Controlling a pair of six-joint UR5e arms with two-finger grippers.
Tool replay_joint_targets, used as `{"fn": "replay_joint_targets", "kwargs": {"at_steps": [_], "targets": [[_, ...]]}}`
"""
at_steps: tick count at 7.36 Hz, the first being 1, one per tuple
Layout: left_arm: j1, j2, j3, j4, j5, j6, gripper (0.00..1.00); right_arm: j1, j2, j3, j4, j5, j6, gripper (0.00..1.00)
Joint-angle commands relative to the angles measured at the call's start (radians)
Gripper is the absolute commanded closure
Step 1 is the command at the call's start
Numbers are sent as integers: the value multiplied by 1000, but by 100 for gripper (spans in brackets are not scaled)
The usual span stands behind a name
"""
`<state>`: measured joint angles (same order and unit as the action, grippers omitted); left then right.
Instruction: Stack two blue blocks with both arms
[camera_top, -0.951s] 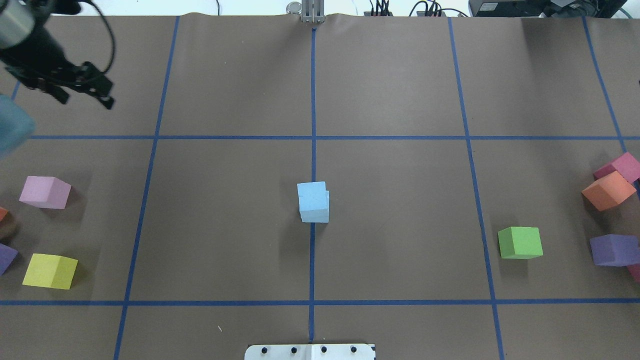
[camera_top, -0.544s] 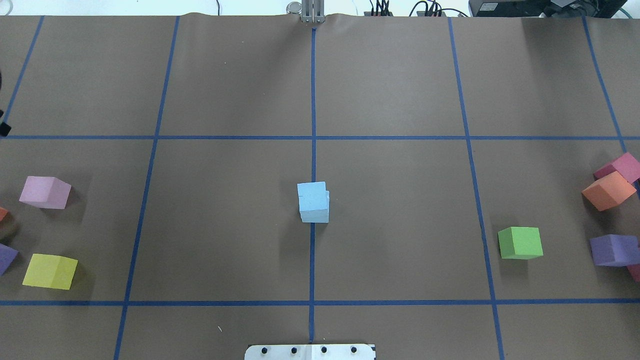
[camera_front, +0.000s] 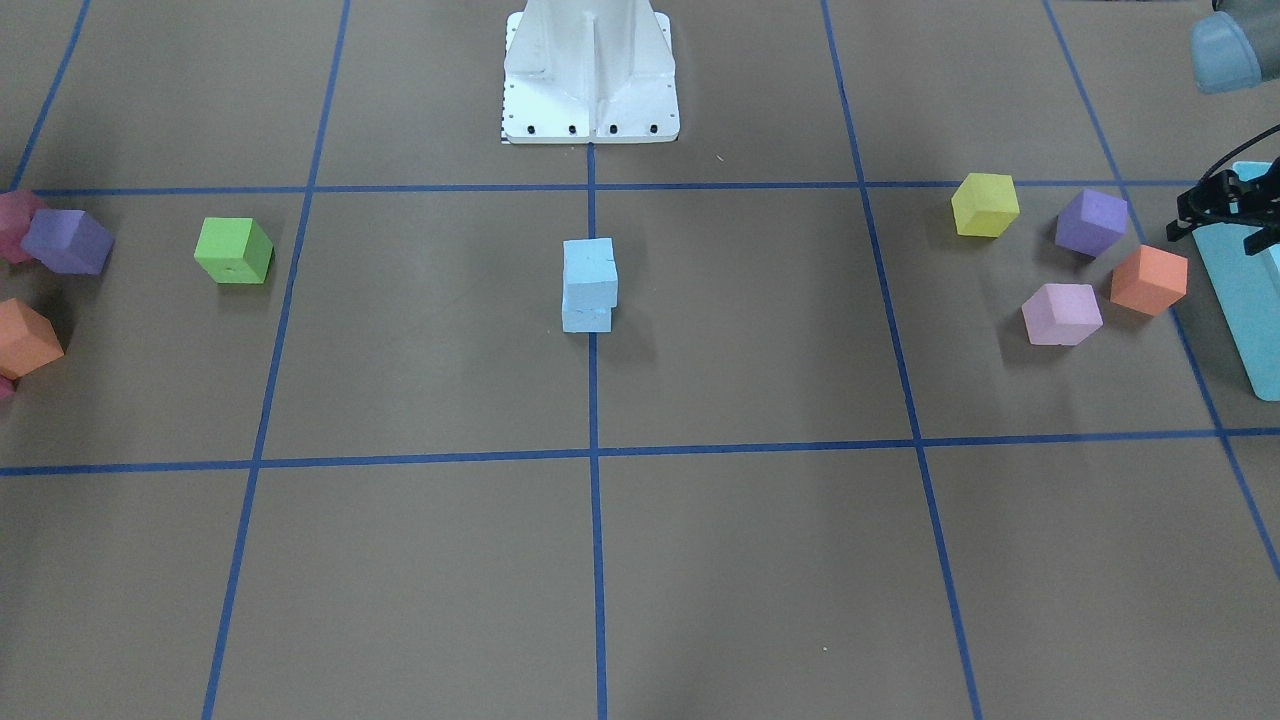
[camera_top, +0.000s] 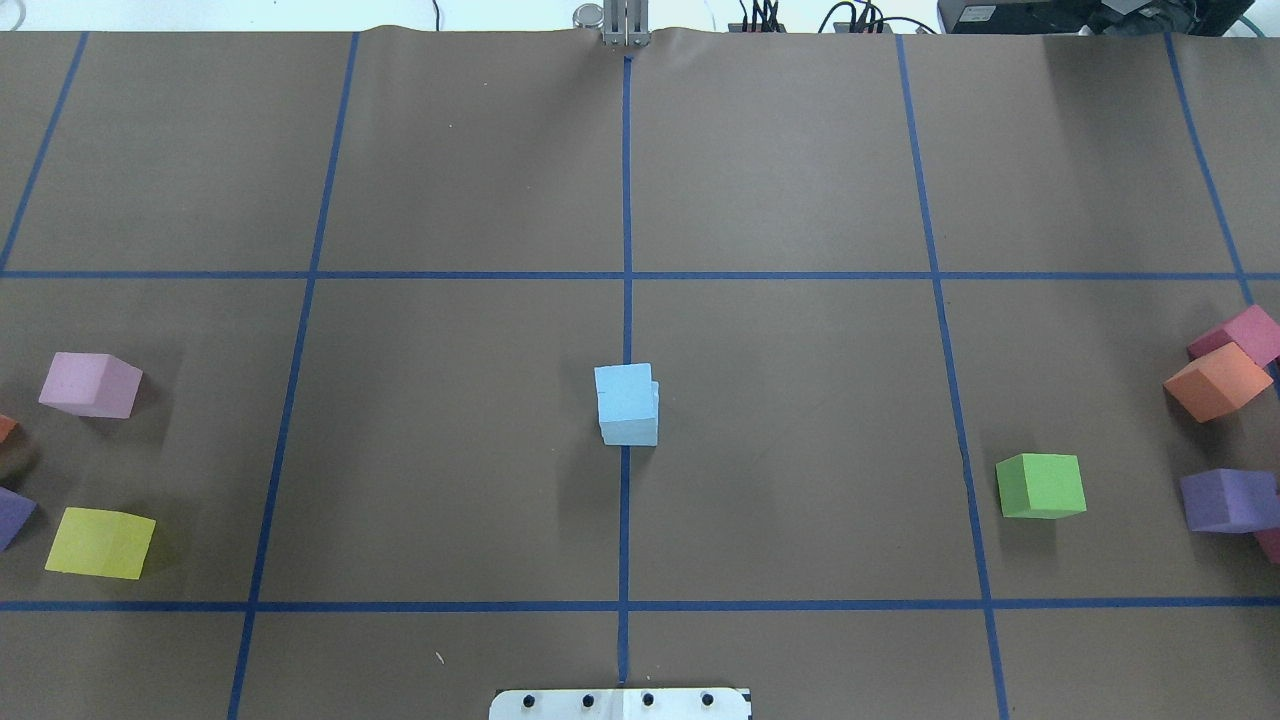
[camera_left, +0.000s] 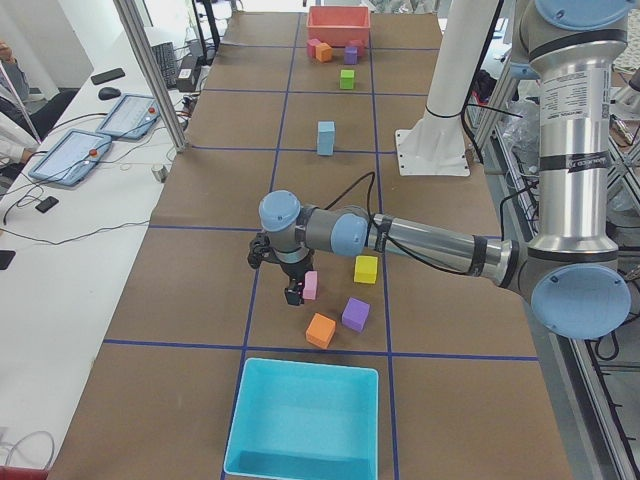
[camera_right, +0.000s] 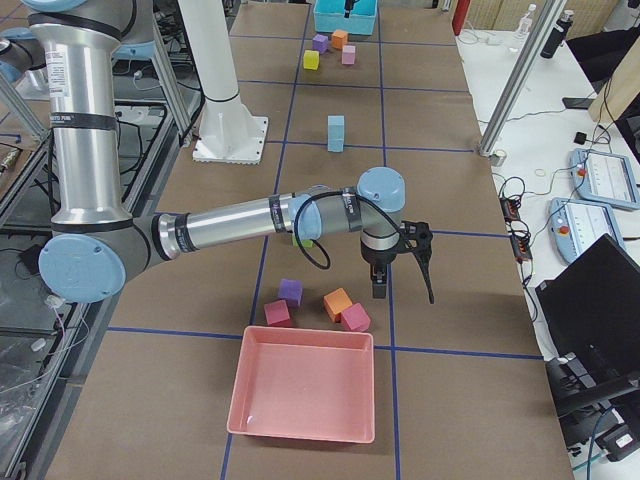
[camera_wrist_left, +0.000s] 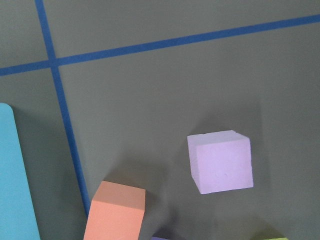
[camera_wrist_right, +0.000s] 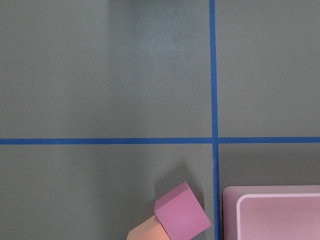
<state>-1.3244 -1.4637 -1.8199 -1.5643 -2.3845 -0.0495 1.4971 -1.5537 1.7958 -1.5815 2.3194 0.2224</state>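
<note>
Blue blocks, two of them, stand one on the other at mid-table. They sit on the centre tape line, in front of the white base. You will see that the upper cube sits slightly askew on the lower.

Both claws are well apart from that stack, one toward each end of the table. The left gripper hangs fingers-down over the cubes near the turquoise bin. You can see nothing held in it, and it is spread wide open. The right gripper hangs beside the cubes near the salmon bin. It too is spread wide open, and it holds nothing.

Counting the cubes gives you eleven:
- **Blue:** the two in the stack.
- **Robot's left end, four:** the yellow cube, the left-end purple cube, the left-end orange cube and the pale pink cube.
- **Robot's right end, five:** the green cube, the right-end purple cube, the right-end orange cube, the magenta cube and the crimson cube.

There are two bins.

The cubes are matte foam with faintly pitted faces and square edges. The bins are smooth, shallow rectangles with rounded corners. Brown paper covers the table, marked into a grid with blue tape.
</note>
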Motion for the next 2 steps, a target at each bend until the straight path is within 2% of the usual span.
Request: {"fn": "replay_joint_targets", "kwargs": {"at_steps": [1, 2], "targets": [[-10, 16, 19, -26, 1, 19, 1, 0, 0, 3, 0, 0, 0, 0], [-21, 16, 21, -25, 1, 20, 1, 0, -2, 14, -2, 0, 0, 0]]}}
